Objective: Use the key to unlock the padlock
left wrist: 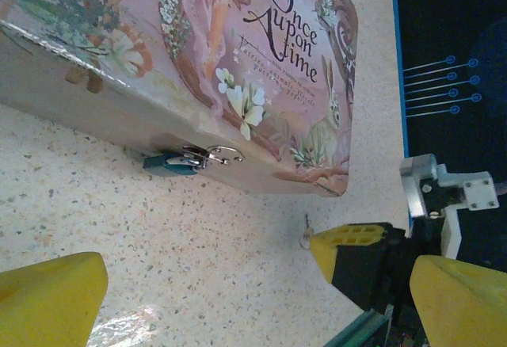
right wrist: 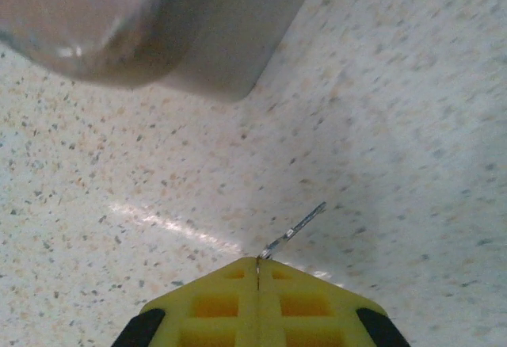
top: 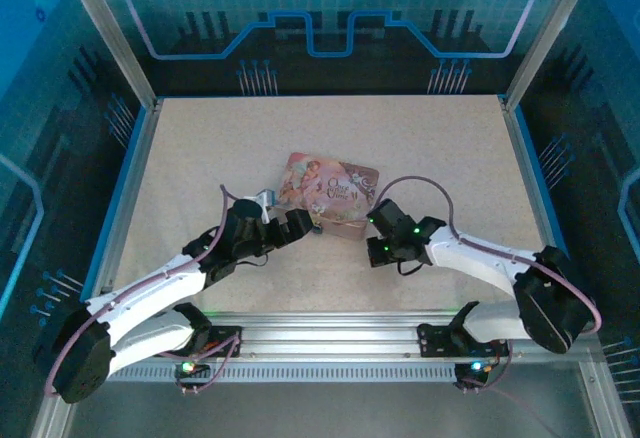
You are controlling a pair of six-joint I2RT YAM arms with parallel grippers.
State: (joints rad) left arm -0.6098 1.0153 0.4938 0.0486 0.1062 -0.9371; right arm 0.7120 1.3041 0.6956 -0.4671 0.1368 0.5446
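The padlock (left wrist: 194, 159) hangs at the clasp on the side wall of the pink "Once Upon a Time" tin (left wrist: 238, 54), left of centre in the left wrist view and low over the speckled worktop (left wrist: 158, 236). The left fingers (left wrist: 51, 299) are spread wide at the bottom corners of that frame and hold nothing. Toward the lower right, the right fingers (left wrist: 352, 244) sit near the tin's corner, apart from it. In the right wrist view they are pressed together at the bottom edge, pinching the key (right wrist: 297, 226). Its thin blade points toward the upper right, and the tin's corner lies in the upper left.
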